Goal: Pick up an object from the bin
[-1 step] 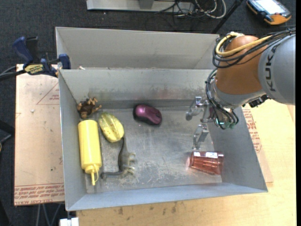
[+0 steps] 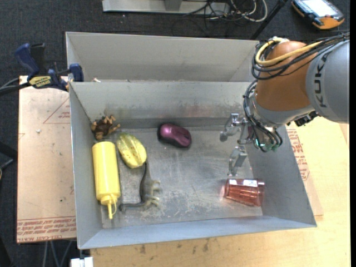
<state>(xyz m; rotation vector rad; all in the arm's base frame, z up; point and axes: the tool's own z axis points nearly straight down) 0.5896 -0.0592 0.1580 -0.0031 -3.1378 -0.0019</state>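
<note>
While my pincer [image 2: 235, 146] hangs wide and empty near the red cup [image 2: 243, 192], I reckon centring and lowering come next.

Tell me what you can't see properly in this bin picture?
In the camera view:
The small brown thing in the far left corner: too small to name.
The grey thing beside the yellow bottle: too small, shape unclear.
The red cup near the gripper: contents too blurred to tell.
The bin's right wall: partly hidden by the arm's orange cover.
</note>
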